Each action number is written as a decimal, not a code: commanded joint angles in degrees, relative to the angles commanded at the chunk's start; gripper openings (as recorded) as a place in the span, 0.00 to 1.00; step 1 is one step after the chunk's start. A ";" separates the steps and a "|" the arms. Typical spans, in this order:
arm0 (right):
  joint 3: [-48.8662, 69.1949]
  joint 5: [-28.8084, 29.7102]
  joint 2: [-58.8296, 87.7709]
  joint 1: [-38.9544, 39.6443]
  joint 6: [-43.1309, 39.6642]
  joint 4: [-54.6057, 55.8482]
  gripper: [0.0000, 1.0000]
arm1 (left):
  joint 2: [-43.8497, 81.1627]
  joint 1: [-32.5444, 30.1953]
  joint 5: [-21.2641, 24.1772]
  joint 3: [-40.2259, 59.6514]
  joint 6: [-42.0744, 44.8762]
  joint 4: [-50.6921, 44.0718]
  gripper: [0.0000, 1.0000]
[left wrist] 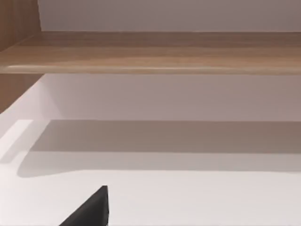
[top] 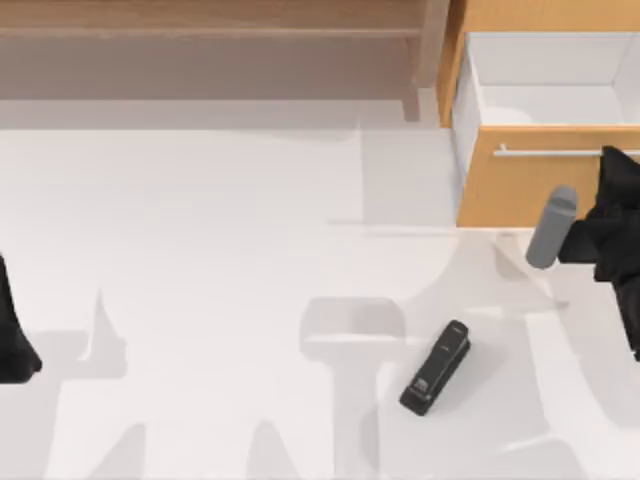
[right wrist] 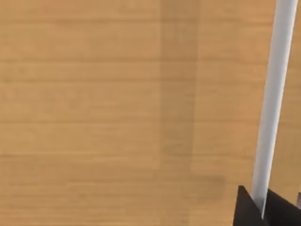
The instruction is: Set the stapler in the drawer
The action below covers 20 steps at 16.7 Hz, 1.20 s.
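Observation:
The black stapler [top: 437, 368] lies flat on the white table, slanted, in front of the drawer and a little to its left. The orange-tan drawer [top: 545, 185] stands pulled out at the back right, its white inside [top: 550, 100] showing. My right gripper [top: 612, 160] is at the right end of the silver bar handle [top: 545, 152]. In the right wrist view the handle [right wrist: 275, 94] runs down between the two dark fingertips [right wrist: 242, 207], which press against both its sides. My left arm [top: 12, 335] is parked at the table's left edge, far from the stapler.
A duller brown wooden shelf unit [top: 210, 50] runs along the back left, and the left wrist view looks at its board [left wrist: 150, 52]. The grey link of my right arm [top: 551, 228] hangs over the table in front of the drawer. Open tabletop [top: 220, 300] lies between the arms.

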 joint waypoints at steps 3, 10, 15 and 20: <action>-6.70 1.37 -1.09 1.19 -0.10 3.67 0.00 | 0.00 0.00 0.00 0.00 0.00 0.00 1.00; -8.79 2.34 -2.08 2.36 0.08 5.53 0.08 | 0.00 0.00 0.00 0.00 0.00 0.00 1.00; -8.79 2.34 -2.08 2.36 0.08 5.53 0.45 | 0.00 0.00 0.00 0.00 0.00 0.00 1.00; -8.79 2.34 -2.08 2.36 0.08 5.53 0.83 | 0.00 0.00 0.00 0.00 0.00 0.00 1.00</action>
